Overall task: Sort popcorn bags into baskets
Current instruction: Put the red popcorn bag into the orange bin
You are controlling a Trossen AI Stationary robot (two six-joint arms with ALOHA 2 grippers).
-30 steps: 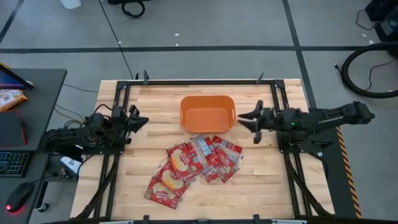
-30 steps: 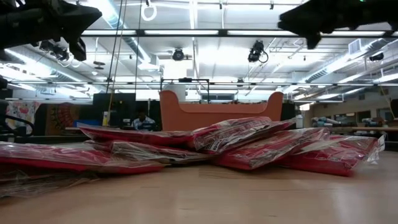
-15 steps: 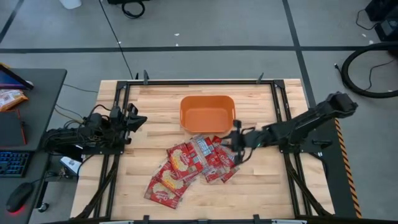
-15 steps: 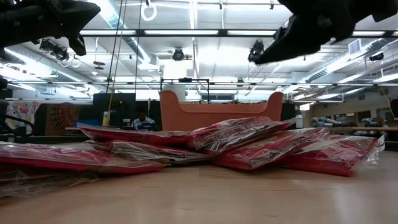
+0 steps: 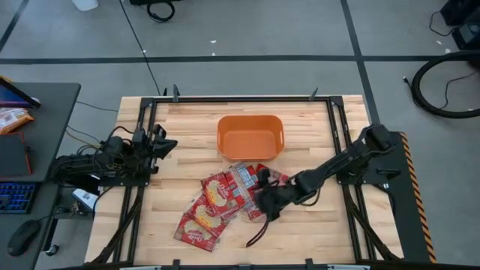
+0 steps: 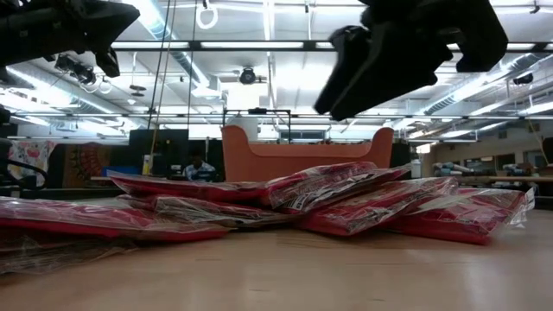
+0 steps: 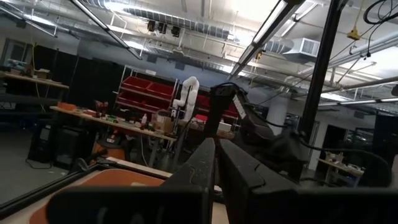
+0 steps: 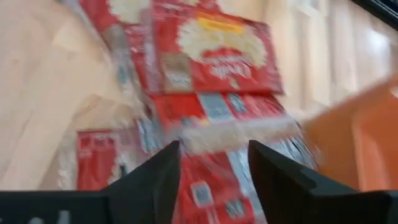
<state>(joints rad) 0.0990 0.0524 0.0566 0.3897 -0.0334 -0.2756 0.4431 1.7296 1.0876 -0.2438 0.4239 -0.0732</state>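
Change since earlier frame: right arm has swung from beside the basket (image 5: 250,137) down over the pile; right gripper (image 5: 264,196) now low above it, fingers (image 8: 152,180) spread, nothing held.
Left gripper (image 5: 163,146): parked at the table's left edge, fingers pressed together.
Popcorn bags (image 5: 232,197): overlapped heap just in front of the orange basket, none inside.
Handling (judged): light, flat, crinkly, slippery film; sliding expected.
Grasp point (judged): a free raised edge of the topmost packet.

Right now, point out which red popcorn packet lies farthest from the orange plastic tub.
The flat red popcorn packet at the pile's front-left end, nearest the table's front edge. The others lie closer to the orange plastic tub; the right tool hovers over the pile's opposite side.
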